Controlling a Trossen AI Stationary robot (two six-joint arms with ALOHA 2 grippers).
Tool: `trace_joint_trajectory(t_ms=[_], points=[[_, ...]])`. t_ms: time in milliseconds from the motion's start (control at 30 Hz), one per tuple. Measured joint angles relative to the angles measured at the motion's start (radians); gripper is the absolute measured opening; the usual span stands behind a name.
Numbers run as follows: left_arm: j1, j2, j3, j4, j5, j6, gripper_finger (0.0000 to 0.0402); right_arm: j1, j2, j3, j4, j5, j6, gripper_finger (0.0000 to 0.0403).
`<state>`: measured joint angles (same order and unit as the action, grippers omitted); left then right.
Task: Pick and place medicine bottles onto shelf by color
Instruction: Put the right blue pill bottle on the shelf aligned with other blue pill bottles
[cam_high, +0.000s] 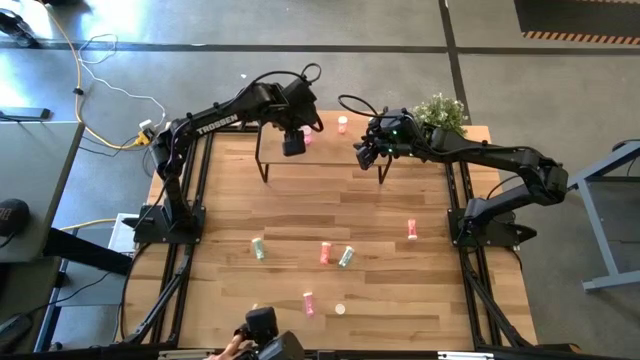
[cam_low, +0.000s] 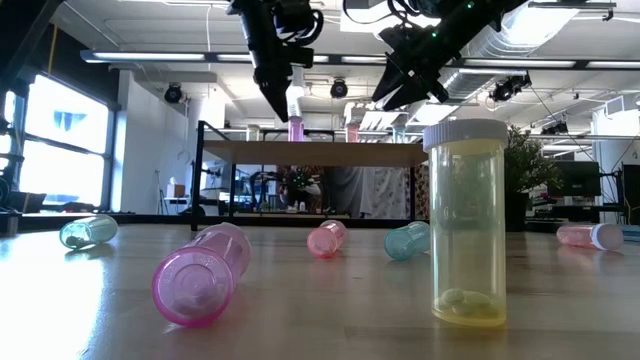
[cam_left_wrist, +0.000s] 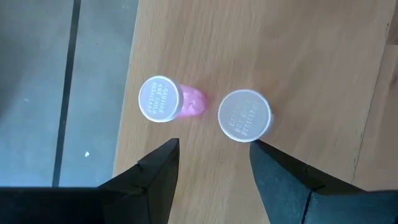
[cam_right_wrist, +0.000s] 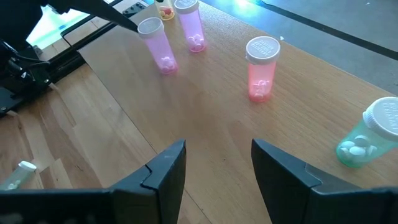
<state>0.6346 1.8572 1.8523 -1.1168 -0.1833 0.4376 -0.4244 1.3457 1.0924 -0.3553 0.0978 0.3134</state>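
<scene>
**Both grippers hang open over the shelf as bottles wait below**

From my remote station, I see the left gripper (cam_high: 293, 146) poised above the left part of the shelf (cam_high: 325, 150), its fingers (cam_left_wrist: 155, 168) apart and holding nothing. Straight beneath it, two pink bottles (cam_left_wrist: 169, 101) stand upright near the shelf's edge, close together. Further right, a red-orange bottle (cam_right_wrist: 260, 68) stands upright on the board, apart from the pink pair, and a pale green bottle (cam_right_wrist: 367, 134) sits beyond it, also upright. The right gripper (cam_high: 366, 152) hovers over the shelf's right part, fingers spread and empty.

On the tabletop (cam_high: 400, 290) below, more bottles lie on their sides: a green one (cam_high: 258, 248) at left, a red-orange one (cam_high: 325, 253) and another green one (cam_high: 346, 257) in the middle, a pink one (cam_high: 309, 303) nearer the front, and a red-orange one (cam_high: 412, 230) at right. A yellow bottle (cam_low: 466, 222) stands upright close to the low camera.
</scene>
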Motion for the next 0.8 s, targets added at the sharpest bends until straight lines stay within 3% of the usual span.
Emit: trace_joint_trajectory(t_ms=[500,700,800], points=[[0.000,-0.001,0.000,-0.014,0.003,0.002,0.0188,0.000,0.000,0.000,0.000,0.000,0.001,0.0174],[-0.008,-0.041,0.000,-0.077,-0.025,-0.025,0.0188,0.012,-0.033,0.000,-0.055,-0.019,0.062,0.0174],[-0.015,-0.066,-0.001,-0.103,0.015,-0.055,0.0188,0.034,-0.063,0.000,-0.108,-0.020,0.108,0.0174]])
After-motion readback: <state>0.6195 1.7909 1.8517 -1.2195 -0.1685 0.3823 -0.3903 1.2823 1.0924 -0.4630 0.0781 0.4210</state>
